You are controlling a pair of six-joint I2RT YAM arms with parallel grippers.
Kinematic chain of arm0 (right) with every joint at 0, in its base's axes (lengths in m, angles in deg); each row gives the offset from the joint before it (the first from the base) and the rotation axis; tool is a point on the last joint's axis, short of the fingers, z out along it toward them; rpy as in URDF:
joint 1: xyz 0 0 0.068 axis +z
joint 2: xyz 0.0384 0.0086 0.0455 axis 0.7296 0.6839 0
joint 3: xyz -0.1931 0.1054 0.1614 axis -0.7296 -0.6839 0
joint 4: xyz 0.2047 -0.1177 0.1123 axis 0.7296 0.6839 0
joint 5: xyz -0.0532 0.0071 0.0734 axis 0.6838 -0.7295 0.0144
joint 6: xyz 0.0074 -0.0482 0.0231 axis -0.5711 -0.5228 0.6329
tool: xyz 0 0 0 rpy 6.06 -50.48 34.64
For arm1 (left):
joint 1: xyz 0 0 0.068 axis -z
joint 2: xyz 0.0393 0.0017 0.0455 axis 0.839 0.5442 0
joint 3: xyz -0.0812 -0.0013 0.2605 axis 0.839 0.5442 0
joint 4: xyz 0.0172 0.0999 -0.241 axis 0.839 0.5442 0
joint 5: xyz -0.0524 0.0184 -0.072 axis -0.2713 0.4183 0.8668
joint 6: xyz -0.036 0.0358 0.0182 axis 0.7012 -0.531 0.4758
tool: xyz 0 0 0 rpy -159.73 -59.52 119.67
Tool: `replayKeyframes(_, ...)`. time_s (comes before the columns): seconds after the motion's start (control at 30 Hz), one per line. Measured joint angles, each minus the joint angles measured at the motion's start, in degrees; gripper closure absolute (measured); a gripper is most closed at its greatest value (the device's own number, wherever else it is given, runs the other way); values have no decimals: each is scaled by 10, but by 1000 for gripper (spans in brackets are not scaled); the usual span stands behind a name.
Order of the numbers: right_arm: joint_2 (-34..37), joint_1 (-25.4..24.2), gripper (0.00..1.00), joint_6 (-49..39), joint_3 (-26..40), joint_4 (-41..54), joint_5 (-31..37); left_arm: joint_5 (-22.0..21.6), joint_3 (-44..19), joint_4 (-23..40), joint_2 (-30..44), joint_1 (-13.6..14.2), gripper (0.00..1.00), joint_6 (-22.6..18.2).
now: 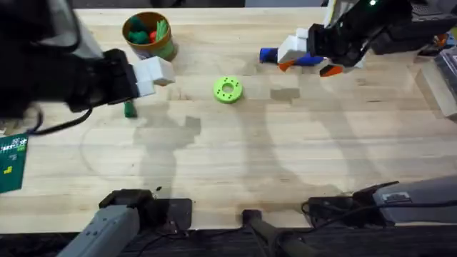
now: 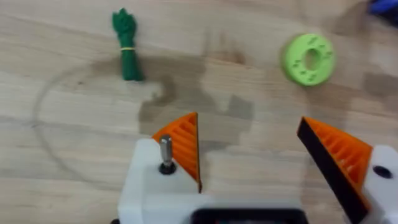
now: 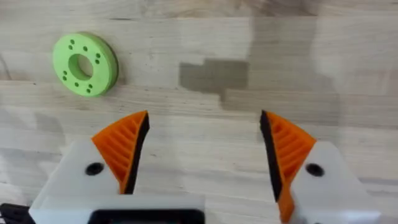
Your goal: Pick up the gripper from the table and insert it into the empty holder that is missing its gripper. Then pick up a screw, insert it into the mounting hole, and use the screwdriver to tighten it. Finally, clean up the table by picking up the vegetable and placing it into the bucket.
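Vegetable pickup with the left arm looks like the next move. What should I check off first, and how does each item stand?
1. Left gripper open with nothing between its orange tips: ok.
2. Vegetable lying alone on the table, nothing touching it: ok.
3. Bucket upright and open on top: ok; whether there is room among the toy food inside: cannot tell.
4. Screw flush in its hole: not ok, it stands proud of the white block.
5. Right gripper open and empty, over by the screwdriver, away from the vegetable: ok.
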Motion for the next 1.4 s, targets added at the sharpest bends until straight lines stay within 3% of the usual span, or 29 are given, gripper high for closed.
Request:
replayKeyframes(0.17, 0, 0, 8, 0, 0, 0, 0, -60, 0, -4, 91, -4, 15, -16)
replayKeyframes(0.4, 0, 0, 8, 0, 0, 4, 0, -106, 0, -73, 233, -54, 15, -59)
replayKeyframes(0.7, 0, 0, 8, 0, 0, 12, 0, -107, 0, -171, 349, -124, 14, -102)
replayKeyframes(0.93, 0, 0, 8, 0, 0, 12, 0, -100, 0, -209, 421, -149, 8, -118)
replayKeyframes(1.0, 0, 0, 8, 0, 0, 13, 0, -97, 0, -212, 434, -152, 118, -118)
replayKeyframes(1.17, 0, 0, 9, 0, 0, 12, 0, -87, 0, -210, 438, -155, 896, -119)
replayKeyframes(1.2, 0, 0, 9, 0, 0, 12, 0, -87, -2, -211, 437, -154, 966, -121)
replayKeyframes(1.4, 0, 0, 8, 0, 0, 13, 0, -86, -8, -200, 437, -154, 988, -124)
